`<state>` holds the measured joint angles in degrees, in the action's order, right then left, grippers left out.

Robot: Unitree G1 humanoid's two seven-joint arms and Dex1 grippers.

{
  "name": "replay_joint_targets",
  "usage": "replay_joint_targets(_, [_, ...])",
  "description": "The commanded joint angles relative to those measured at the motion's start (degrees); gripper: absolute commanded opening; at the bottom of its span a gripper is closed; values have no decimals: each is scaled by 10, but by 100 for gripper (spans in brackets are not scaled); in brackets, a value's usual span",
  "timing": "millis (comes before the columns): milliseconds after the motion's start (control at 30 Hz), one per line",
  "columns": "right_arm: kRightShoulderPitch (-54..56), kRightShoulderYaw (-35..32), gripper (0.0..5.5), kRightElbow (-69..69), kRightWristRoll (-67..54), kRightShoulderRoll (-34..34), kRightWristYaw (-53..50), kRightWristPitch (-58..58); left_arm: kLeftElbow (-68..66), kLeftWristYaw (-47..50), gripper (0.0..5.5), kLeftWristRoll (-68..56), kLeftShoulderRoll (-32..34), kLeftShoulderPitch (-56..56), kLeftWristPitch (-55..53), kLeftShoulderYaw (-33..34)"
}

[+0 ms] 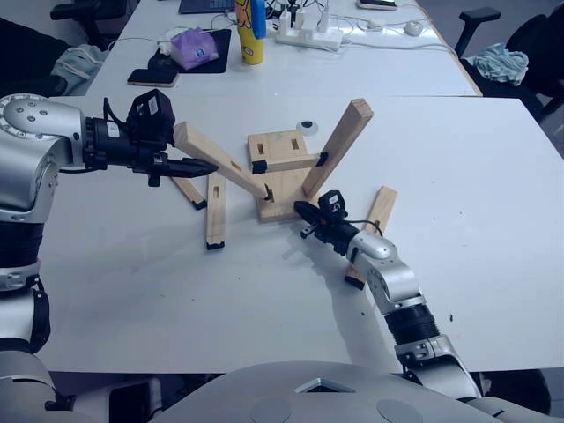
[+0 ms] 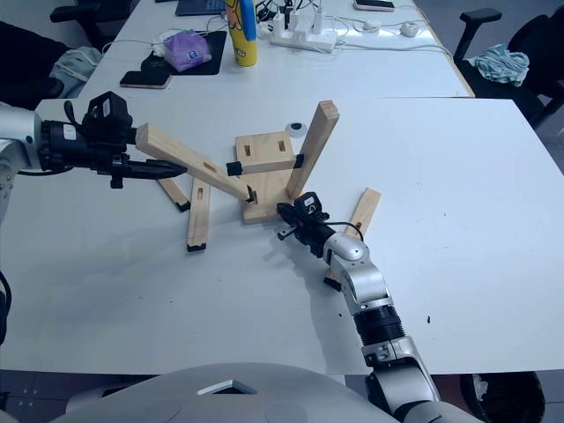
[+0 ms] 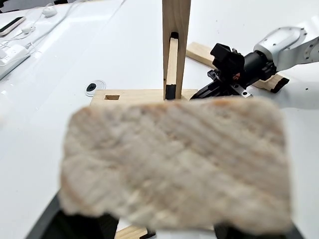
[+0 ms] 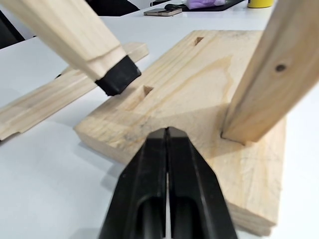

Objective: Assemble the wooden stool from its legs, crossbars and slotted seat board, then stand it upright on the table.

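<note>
The slotted seat board lies flat mid-table. One leg stands tilted in it, with a crossbar running off its side. My left gripper is shut on a second leg, which slants down so its black-tipped end hovers by a slot in the board. The held leg's end grain sits close to the left wrist camera. My right gripper is shut and empty, its tips at the board's near edge.
Two loose wooden pieces lie left of the board and one lies to its right, beside my right arm. A small black disc sits behind the board. A yellow bottle and a power strip stand on the far table.
</note>
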<state>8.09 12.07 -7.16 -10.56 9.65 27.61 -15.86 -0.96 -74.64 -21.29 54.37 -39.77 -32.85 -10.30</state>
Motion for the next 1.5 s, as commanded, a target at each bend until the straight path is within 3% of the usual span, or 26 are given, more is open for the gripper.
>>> replay_joint_targets(33, [-36,26,0,-40,18,7,3,-72,-31,-33,208,32,-9,-37,22,-30])
replay_joint_targets(933, [-35,41,0,-34,13,3,7,-91,-151,-91,208,116,-62,-109,90,-63])
replay_joint_targets(1500, [-27,59,0,-50,22,5,-1,-129,-172,-70,208,124,-147,-154,79,-55])
